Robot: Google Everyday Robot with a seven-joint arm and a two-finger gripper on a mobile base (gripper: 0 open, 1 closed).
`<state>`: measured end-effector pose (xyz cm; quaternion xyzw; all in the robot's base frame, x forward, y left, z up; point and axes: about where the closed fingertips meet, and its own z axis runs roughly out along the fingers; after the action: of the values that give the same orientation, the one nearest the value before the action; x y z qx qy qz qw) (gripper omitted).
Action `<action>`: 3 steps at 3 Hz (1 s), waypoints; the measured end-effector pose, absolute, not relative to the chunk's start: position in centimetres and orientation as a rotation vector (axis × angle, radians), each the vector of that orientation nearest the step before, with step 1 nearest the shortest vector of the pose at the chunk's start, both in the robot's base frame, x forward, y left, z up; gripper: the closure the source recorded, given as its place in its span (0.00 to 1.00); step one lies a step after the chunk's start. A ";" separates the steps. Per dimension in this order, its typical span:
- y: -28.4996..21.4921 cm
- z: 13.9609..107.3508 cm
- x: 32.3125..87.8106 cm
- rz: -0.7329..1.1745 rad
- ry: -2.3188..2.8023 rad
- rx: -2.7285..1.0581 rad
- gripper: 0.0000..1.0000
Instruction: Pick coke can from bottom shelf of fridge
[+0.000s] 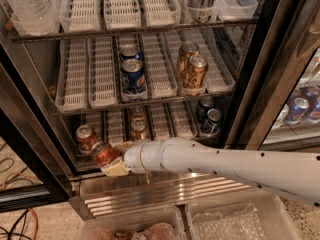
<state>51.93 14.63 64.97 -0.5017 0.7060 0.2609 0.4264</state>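
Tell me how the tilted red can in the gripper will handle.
The coke can looks rigid, so the gripper, at the front left of the bottom shelf, likely won't crush it. Its smooth, tilted body could slip, or roll if released.

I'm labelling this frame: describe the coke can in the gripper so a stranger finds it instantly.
In the fridge, go to the front-left corner of the bottom shelf. The coke can is the tilted red one clamped in the gripper; the other red can stands upright behind it.
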 end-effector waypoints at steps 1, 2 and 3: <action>14.6 65.0 51.9 0.652 1.764 -1.254 1.00; 14.6 64.9 51.1 0.697 1.750 -1.259 1.00; 14.2 64.9 48.4 0.761 1.729 -1.265 1.00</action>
<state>48.43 14.22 64.95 -0.5046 0.6901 0.3038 0.4205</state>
